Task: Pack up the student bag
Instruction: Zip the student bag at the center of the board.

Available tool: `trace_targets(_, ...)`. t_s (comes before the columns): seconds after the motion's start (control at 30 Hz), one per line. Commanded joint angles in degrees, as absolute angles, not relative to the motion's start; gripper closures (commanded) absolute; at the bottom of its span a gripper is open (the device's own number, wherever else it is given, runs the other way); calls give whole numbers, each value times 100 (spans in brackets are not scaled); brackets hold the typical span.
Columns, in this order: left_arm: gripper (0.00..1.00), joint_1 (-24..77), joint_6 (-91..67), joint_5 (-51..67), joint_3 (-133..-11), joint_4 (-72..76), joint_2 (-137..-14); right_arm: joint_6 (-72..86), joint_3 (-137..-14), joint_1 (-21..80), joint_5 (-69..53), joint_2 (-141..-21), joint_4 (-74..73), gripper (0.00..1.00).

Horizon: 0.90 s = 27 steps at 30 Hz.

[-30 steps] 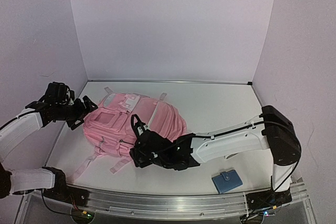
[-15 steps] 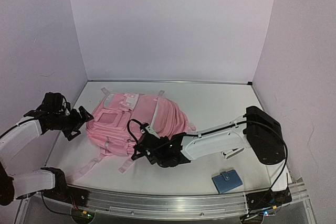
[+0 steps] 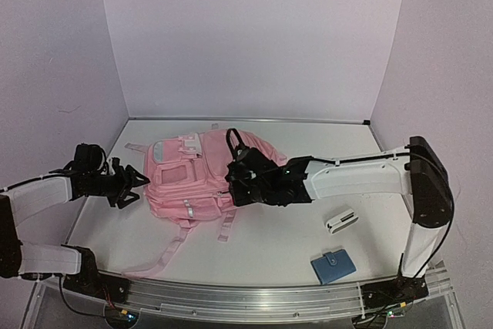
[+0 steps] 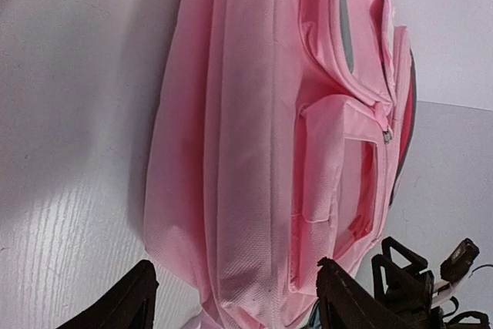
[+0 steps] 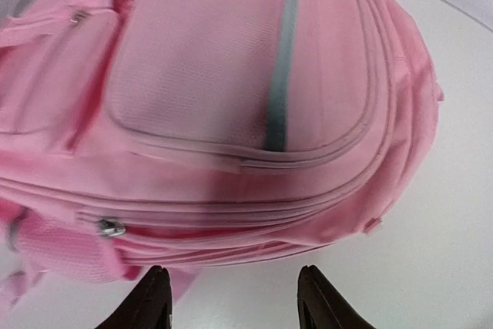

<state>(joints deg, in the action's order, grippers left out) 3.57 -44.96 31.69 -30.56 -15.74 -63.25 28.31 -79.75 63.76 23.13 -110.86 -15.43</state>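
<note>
The student bag (image 3: 185, 179) is a big pink backpack lying at the table's left centre, with its straps trailing toward the near edge. My left gripper (image 3: 139, 184) is at the bag's left end. In the left wrist view that gripper (image 4: 235, 267) is open, and the end of the bag (image 4: 246, 113) reaches down between its fingers. My right gripper (image 3: 235, 179) is at the bag's right side. In the right wrist view it (image 5: 233, 271) is open over bare table, just short of the zipped edge of the bag (image 5: 231, 75).
A small white case (image 3: 340, 221) lies to the right of the bag. A blue wallet (image 3: 333, 266) lies near the front rail. A loose pink strap (image 3: 166, 256) runs toward the near left. Walls close in the table on the left, back and right.
The bag has shifted and turned slightly. My right arm has swung up and right, uncovering the white case. My left gripper has stayed at the bag's left end.
</note>
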Motion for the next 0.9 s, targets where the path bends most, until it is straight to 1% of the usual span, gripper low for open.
trace_targets(0.0,33,345,-4617,3608,-2897,-934,-6372,3963,-7900,6434,695,-10687,-1006,47)
trace_targets(0.1,40,348,-4623,3649,-2813,-893,-6441,4276,-7872,6434,197,-10787,-607,48)
trace_targets(0.17,44,352,-4635,3682,-2760,-864,-6496,4371,-8013,6435,107,-10946,-572,49)
trace_targets(0.23,45,346,-4654,3691,-2726,-861,-6530,4440,-8102,6435,159,-11094,-576,50)
trace_targets(0.4,55,351,-4709,3689,-2649,-848,-6439,4619,-8280,6422,144,-11466,-638,52)
trace_targets(0.53,64,346,-4750,3686,-2608,-844,-6364,4696,-8415,6422,210,-11729,-710,56)
trace_targets(0.7,71,349,-4767,3701,-2588,-844,-6352,4646,-8534,6419,419,-11869,-720,58)
trace_targets(0.87,78,352,-4789,3722,-2588,-827,-6373,4623,-8719,6416,672,-12064,-784,63)
